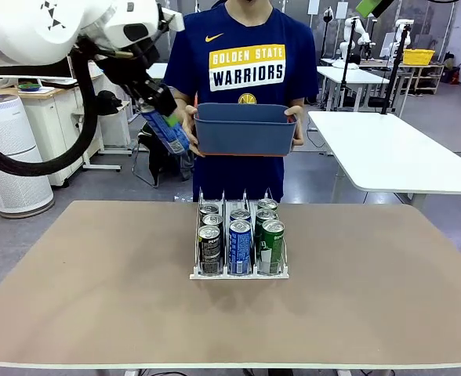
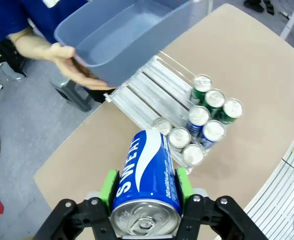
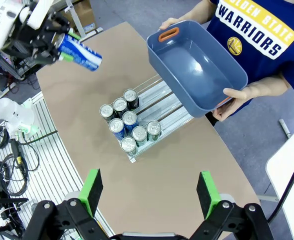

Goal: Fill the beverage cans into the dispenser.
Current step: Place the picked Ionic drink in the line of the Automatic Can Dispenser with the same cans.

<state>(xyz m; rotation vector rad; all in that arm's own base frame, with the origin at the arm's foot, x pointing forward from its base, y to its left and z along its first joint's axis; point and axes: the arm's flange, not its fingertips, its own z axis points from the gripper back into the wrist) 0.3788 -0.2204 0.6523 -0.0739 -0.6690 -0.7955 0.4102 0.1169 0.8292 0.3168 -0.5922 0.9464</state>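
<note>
While a person at the far side holds out a blue-grey tub, the left gripper carries a blue can high above the table, its jaws clenched on the can's sides just below the silver top. The can hangs tilted, base pointing down toward the dispenser, which stands at the middle of the table with cans already lined up in its three lanes: dark ones on the robot's left, blue in the middle, green on the right.

Rigid but thin-walled, the can would likely dent under a hard squeeze, and its smooth printed skin looks slippery; a full one would carry real weight for its size. The best hold is probably across the round body, pads on opposite sides, as here.

The left arm reaches in from the robot's left, wrist bent so the gripper angles downward beside the tub. The right gripper hovers well above the near part of the table, jaws spread wide and holding nothing.
</note>
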